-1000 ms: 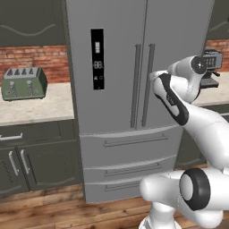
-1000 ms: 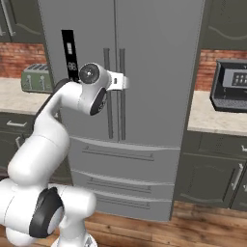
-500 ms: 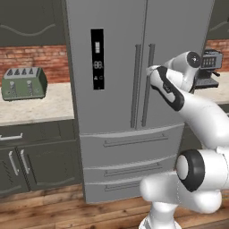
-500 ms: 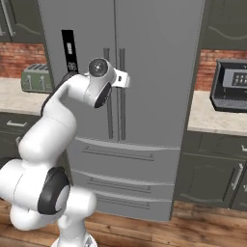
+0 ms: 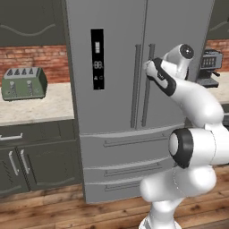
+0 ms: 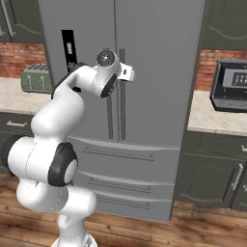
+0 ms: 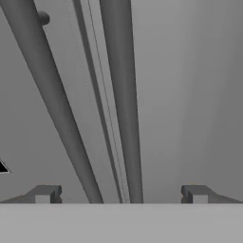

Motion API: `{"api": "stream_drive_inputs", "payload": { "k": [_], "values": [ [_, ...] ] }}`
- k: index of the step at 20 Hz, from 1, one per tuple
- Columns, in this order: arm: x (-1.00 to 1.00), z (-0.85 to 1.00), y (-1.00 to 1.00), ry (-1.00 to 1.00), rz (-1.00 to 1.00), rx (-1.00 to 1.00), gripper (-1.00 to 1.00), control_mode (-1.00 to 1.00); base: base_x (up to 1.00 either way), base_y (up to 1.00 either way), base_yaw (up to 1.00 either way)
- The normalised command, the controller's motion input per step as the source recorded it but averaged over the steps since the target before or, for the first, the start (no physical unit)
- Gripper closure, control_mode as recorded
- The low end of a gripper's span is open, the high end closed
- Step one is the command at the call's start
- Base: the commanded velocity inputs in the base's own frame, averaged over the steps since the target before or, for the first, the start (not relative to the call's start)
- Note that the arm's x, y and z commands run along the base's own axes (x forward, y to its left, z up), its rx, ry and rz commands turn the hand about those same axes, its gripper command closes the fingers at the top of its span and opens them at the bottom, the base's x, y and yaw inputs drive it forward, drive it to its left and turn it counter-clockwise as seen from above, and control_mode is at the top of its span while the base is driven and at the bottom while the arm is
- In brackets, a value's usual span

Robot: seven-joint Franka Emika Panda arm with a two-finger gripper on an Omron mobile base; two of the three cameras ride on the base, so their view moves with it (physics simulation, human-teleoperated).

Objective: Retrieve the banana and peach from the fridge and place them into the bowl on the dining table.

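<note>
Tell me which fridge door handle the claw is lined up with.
The right door's handle, lying between the open claw's tips; the left door's handle sits off-centre.

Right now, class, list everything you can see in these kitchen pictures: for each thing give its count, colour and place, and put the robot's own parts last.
fridge: one, grey, centre, doors shut
display panel: one, black, on the left door
bar handles: two, grey, upright beside the door seam
drawers: grey, below the doors
toaster: one, green, on the counter left of the fridge
counters: beige stone tops, either side of the fridge
cabinets: dark, under and above the counters
brick wall: red, behind the counters
appliance: one, dark, on the right counter
floor: wood, brown
arm: one, white with dark joints, before the fridge
gripper: one, jaws open, at the two handles
</note>
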Motion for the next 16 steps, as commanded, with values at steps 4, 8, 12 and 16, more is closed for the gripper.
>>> {"api": "stream_drive_inputs", "payload": {
  "k": [4,8,12,16],
  "values": [
    [0.4,-0.19,-0.01,-0.07,0.0,0.0,-1.0,-1.0,0.0,0.0,0.0],
    [0.43,-0.13,-0.07,-0.03,0.0,0.0,-1.0,-1.0,0.0,0.0,0.0],
    [0.46,-0.08,-0.14,0.0,0.0,0.0,-1.0,-1.0,0.0,0.0,0.0],
    [0.44,0.0,-0.24,0.0,0.0,0.0,-1.0,-1.0,0.0,0.0,0.0]
  ]
}}
